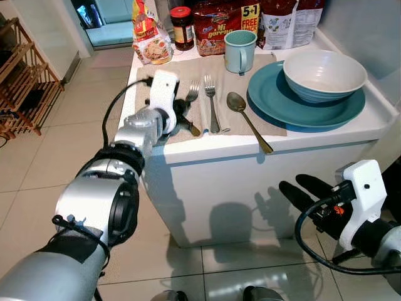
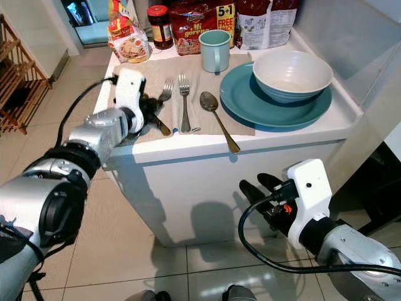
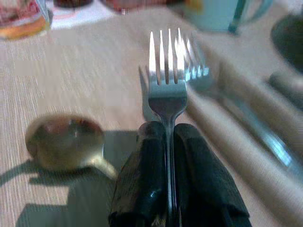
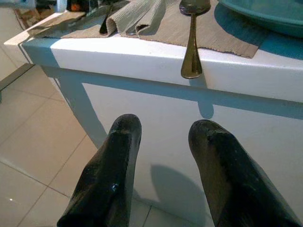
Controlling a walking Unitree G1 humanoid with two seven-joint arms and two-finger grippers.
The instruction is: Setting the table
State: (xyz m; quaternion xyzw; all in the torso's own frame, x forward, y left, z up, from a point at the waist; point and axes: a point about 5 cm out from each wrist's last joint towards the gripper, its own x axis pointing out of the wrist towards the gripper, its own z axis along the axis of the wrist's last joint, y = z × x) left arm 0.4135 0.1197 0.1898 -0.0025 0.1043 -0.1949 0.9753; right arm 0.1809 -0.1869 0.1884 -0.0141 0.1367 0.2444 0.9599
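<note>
My left gripper (image 1: 183, 113) is over the left part of the beige placemat (image 1: 220, 74), shut on the handle of a silver fork (image 3: 167, 71) whose tines point toward the back. A second fork (image 1: 212, 103) lies just to its right. Then comes a long brass spoon (image 1: 248, 119), its handle reaching past the counter edge. A small brass spoon (image 3: 64, 141) lies beside my left fingers (image 3: 142, 175). A white bowl (image 1: 324, 74) sits on a teal plate (image 1: 269, 100), with a teal mug (image 1: 240, 50) behind. My right gripper (image 4: 161, 137) hangs open in front of the counter edge.
The white counter (image 1: 250, 147) stands on a tiled floor (image 1: 50, 157). Snack packets (image 1: 219, 25) and a jar (image 1: 182, 28) line its back edge. A wooden rack (image 1: 22, 81) stands at the far left. A wall rises close on the right.
</note>
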